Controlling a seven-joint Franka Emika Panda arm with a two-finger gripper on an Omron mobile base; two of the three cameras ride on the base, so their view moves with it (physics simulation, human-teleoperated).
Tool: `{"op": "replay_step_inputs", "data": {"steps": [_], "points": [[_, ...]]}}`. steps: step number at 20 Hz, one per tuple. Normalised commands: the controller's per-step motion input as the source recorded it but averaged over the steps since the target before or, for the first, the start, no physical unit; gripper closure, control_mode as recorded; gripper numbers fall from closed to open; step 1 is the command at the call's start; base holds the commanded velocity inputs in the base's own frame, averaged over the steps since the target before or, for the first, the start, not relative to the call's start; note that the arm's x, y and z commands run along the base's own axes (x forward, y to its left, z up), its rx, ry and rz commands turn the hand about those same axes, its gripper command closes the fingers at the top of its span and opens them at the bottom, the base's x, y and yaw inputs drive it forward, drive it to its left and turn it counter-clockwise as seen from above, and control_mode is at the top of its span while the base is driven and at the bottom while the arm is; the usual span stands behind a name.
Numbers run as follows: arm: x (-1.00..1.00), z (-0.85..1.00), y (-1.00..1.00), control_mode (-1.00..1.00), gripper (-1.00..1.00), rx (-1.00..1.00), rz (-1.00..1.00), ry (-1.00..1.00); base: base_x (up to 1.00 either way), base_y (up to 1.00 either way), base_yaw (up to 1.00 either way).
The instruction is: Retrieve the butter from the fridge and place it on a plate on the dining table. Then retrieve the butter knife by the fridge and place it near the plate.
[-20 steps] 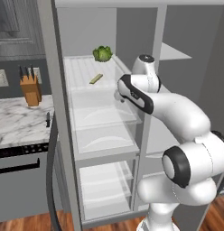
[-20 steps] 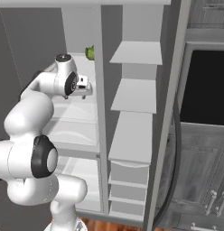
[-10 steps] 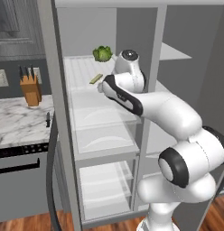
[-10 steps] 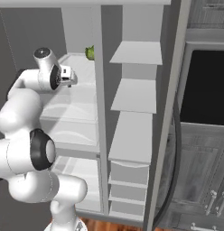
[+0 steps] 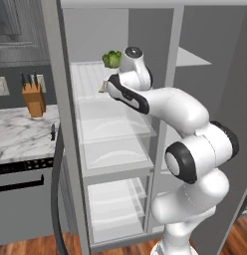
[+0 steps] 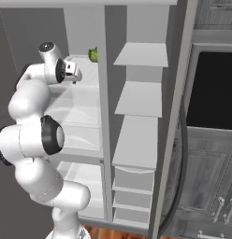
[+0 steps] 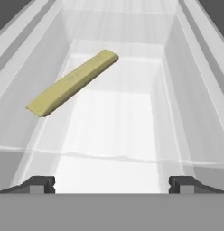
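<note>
The fridge (image 5: 52, 74) stands open with white shelves. On its upper shelf lies the butter (image 7: 73, 82), a thin pale-yellow stick set at a slant, ahead and to the left in the hand view. My gripper (image 7: 111, 185) is open, its dark fingertips (image 7: 39, 184) wide apart and holding nothing, a short way back from the butter. In the left base view the gripper (image 5: 108, 85) reaches into the upper shelf, with the butter (image 5: 102, 89) peeking out beside it. The right base view has the gripper (image 6: 73, 74) at the same shelf. The butter knife (image 5: 53, 131) lies on the marble counter left of the fridge.
A green leafy vegetable (image 5: 111, 59) sits at the back of the upper shelf, behind my hand. A wooden knife block (image 5: 34, 97) stands on the counter (image 5: 21, 137). The fridge's centre divider (image 6: 101, 93) rises right of the arm, and clear drawers (image 5: 115, 144) lie below.
The arm has swung left and deeper into the fridge, bringing the hand up to the upper shelf near the butter. The gripper stayed open.
</note>
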Motion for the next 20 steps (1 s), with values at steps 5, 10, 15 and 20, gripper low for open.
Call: {"op": "replay_step_inputs", "data": {"steps": [5,10,15,20], "points": [[0.14,0.00,0.03,-1.00,-1.00,0.06,-0.05,0.00,0.00,0.00,0.00],[0.00,0.00,0.00,-1.00,-1.00,0.11,-0.05,0.00,0.00,0.00,0.00],[0.06,0.00,0.10,-1.00,-1.00,0.08,-0.04,-0.02,0.00,0.00,0.00],[0.22,0.00,0.26,-1.00,-1.00,0.02,-0.04,-0.01,0.00,0.00,0.00]]}}
